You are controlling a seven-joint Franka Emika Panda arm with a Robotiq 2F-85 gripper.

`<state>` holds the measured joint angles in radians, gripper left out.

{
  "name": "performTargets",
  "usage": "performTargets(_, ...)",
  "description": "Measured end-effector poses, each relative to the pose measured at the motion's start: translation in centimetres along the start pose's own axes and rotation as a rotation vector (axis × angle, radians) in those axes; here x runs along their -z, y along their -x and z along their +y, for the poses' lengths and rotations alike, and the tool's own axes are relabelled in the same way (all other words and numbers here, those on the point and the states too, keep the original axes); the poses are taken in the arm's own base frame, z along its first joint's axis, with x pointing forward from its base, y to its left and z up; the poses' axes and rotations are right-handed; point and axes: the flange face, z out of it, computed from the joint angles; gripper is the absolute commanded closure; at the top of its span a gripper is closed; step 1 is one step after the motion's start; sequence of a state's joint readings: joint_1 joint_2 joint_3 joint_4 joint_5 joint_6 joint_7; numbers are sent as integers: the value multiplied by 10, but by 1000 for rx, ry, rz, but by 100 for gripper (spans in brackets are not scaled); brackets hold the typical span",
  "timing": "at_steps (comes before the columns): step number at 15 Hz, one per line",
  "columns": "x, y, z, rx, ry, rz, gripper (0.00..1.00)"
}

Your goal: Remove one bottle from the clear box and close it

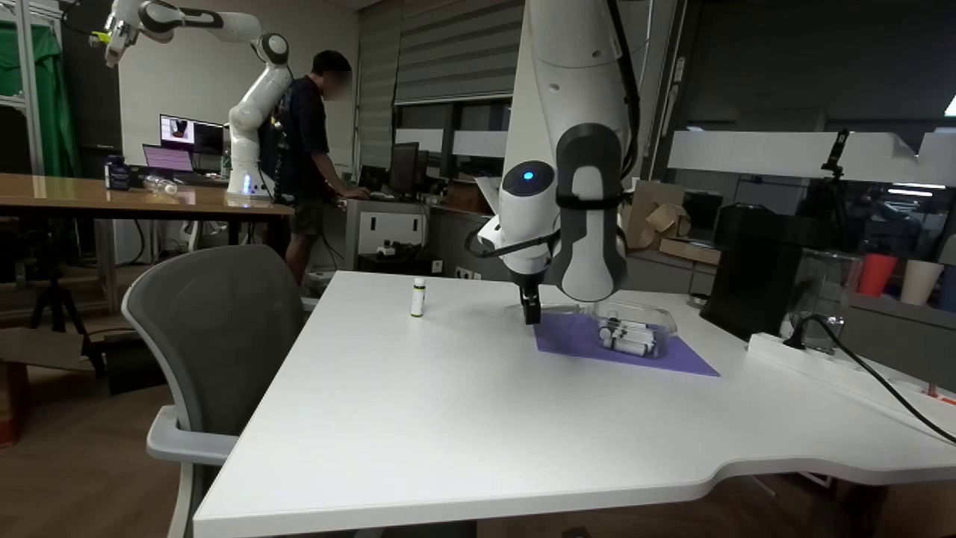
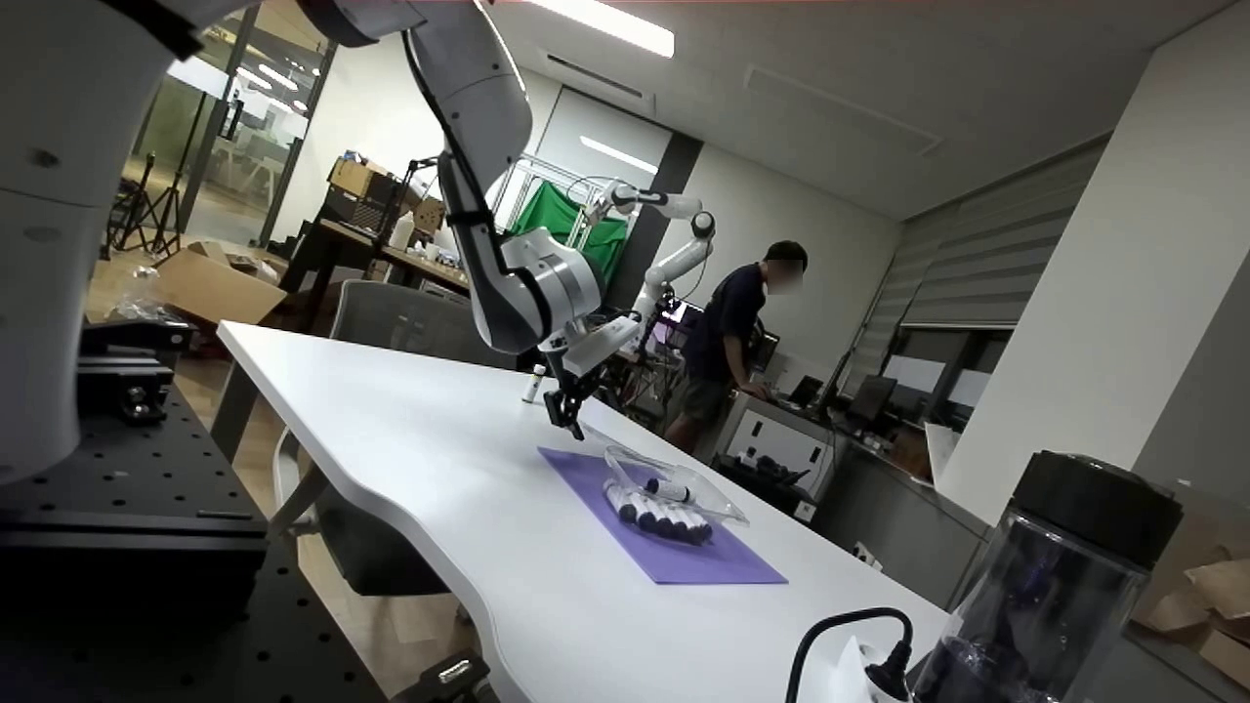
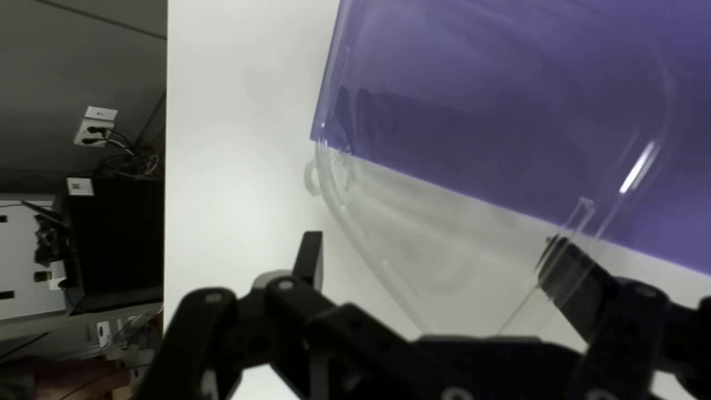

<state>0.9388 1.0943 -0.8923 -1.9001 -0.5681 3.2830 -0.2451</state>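
The clear box [image 1: 667,323] stands on the purple mat, with several white, dark-capped bottles [image 2: 664,517] inside. Its transparent lid [image 3: 383,266] is folded open and reaches past the mat's edge onto the white table. Apart from the box, one bottle [image 1: 418,299] is upright on the table, also visible as a bottle [image 2: 533,384] in an exterior view. My gripper [image 3: 430,241] is open and low at the lid's outer end. One finger [image 3: 577,283] shows through the clear plastic; the opposite finger [image 3: 308,258] is outside the lid's edge. No bottle is between them.
The purple mat [image 1: 567,340] lies under the box. A white power strip [image 1: 829,366] with a black cable and a clear jar with a black lid [image 2: 1045,586] are on the table beyond the mat. A grey chair [image 1: 216,336] adjoins the table's edge.
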Motion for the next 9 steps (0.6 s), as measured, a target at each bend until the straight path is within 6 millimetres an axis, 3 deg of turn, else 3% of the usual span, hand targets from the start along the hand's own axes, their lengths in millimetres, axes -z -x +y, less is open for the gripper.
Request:
performTargets(5, 5, -10, -1, -17, 99, -36, 0)
performTargets(9, 10, -5, 0, -11, 153, -79, 0)
